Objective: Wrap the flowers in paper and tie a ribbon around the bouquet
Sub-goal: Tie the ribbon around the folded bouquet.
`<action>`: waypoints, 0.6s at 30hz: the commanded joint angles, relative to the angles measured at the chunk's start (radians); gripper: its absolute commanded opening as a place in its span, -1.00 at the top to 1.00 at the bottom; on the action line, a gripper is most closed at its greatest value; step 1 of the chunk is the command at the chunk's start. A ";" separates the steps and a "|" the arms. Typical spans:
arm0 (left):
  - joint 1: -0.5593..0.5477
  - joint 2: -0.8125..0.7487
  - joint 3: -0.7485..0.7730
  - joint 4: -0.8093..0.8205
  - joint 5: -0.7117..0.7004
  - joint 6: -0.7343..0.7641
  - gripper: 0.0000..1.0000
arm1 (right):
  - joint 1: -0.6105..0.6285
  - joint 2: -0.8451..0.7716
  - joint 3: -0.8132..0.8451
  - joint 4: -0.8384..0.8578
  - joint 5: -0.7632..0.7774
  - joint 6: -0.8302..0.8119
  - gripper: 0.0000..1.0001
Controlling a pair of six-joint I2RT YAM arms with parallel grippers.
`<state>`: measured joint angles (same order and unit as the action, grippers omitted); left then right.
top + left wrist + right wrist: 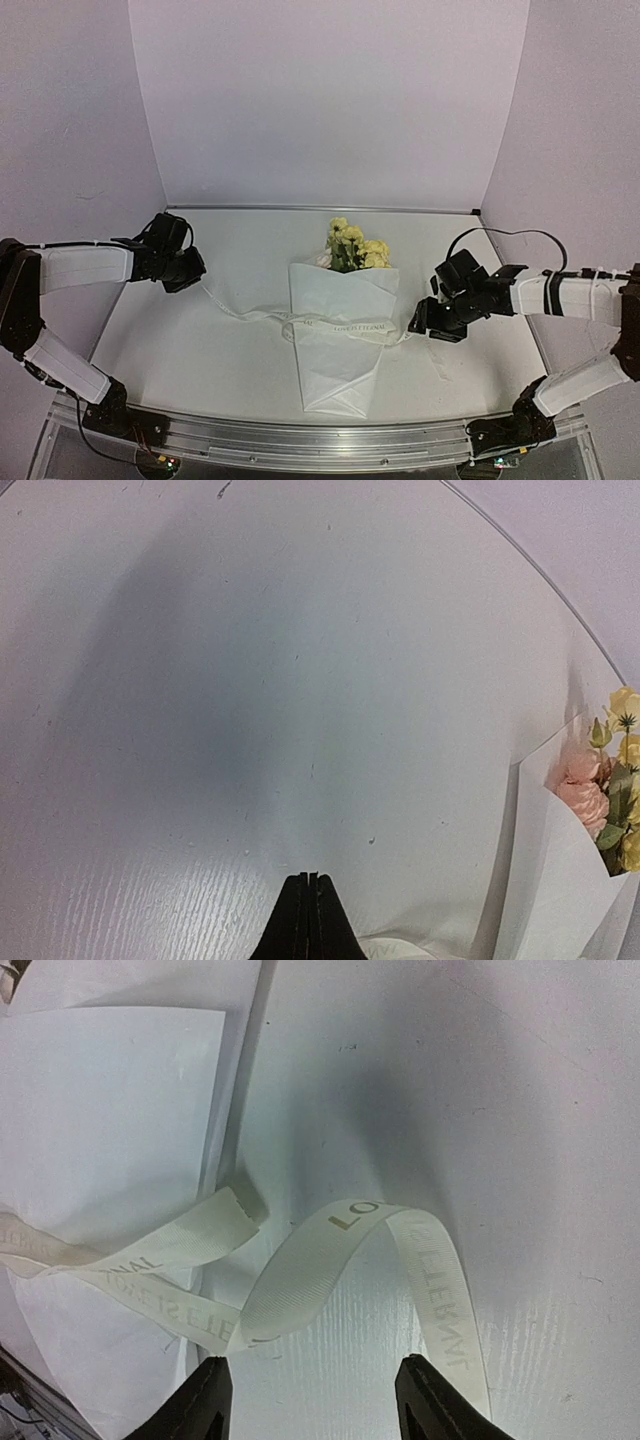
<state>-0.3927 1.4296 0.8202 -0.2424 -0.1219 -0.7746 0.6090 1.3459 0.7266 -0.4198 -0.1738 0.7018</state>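
"Two grippers, what are they doing?"

"The left gripper (186,271) has its fingers pressed tight together, out on the left side of the table (180,350). The right gripper (424,326) has its fingers spread apart and holds nothing."

"Where is the bouquet (340,335)?"

"It lies flat in the middle of the table, with yellow flowers (355,247) poking out the far end of the white paper (338,375). The ribbon (350,327) goes across its middle. One end loops on the table just in front of the right gripper, and the other end runs off toward the left gripper."

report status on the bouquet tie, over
left gripper shut, seemingly on ribbon end. right gripper open, ribbon loop lying loose at its jaws. bouquet wrapped, ribbon across its middle, knot unclear. nothing in the way.
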 commanded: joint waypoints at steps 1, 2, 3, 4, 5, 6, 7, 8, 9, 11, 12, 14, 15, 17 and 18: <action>-0.001 -0.038 0.011 0.032 0.008 0.015 1.00 | 0.020 0.077 0.035 0.090 0.047 0.105 -0.16; -0.001 -0.041 0.009 0.033 0.007 0.013 1.00 | 0.022 0.092 0.035 0.107 0.053 0.125 -0.16; 0.000 -0.045 0.007 0.033 0.005 0.012 1.00 | 0.023 0.109 0.034 0.122 0.063 0.139 -0.17; 0.000 -0.048 0.004 0.033 0.004 0.011 1.00 | 0.023 0.125 0.033 0.135 0.072 0.152 -0.17; -0.001 -0.052 0.002 0.032 0.000 0.011 1.00 | 0.023 0.142 0.035 0.147 0.077 0.167 -0.17; -0.001 -0.055 -0.001 0.031 -0.002 0.011 1.00 | 0.023 0.161 0.037 0.156 0.079 0.181 -0.17; 0.000 -0.059 -0.004 0.029 -0.004 0.011 1.00 | 0.023 0.177 0.038 0.171 0.079 0.194 -0.16; 0.000 -0.063 -0.006 0.027 -0.007 0.013 1.00 | 0.023 0.190 0.036 0.194 0.080 0.208 -0.15; 0.000 -0.066 -0.008 0.026 -0.010 0.014 1.00 | 0.023 0.201 0.033 0.209 0.084 0.222 -0.13; 0.000 -0.072 -0.013 0.023 -0.016 0.016 1.00 | 0.023 0.219 0.029 0.238 0.088 0.241 -0.04; 0.000 -0.075 -0.015 0.022 -0.020 0.015 1.00 | 0.023 0.226 0.029 0.249 0.089 0.249 0.03; 0.000 -0.078 -0.018 0.020 -0.025 0.015 1.00 | 0.023 0.237 0.025 0.273 0.089 0.262 0.22; 0.000 -0.078 -0.019 0.020 -0.029 0.014 1.00 | 0.023 0.241 0.024 0.280 0.090 0.267 0.32; 0.000 -0.081 -0.025 0.020 -0.037 0.008 1.00 | 0.023 0.243 0.024 0.294 0.092 0.269 0.62; 0.000 -0.082 -0.028 0.020 -0.042 0.007 1.00 | 0.023 0.243 0.025 0.296 0.093 0.268 0.76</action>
<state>-0.3927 1.3799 0.8020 -0.2431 -0.1333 -0.7749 0.6254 1.5784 0.7311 -0.1859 -0.1148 0.9450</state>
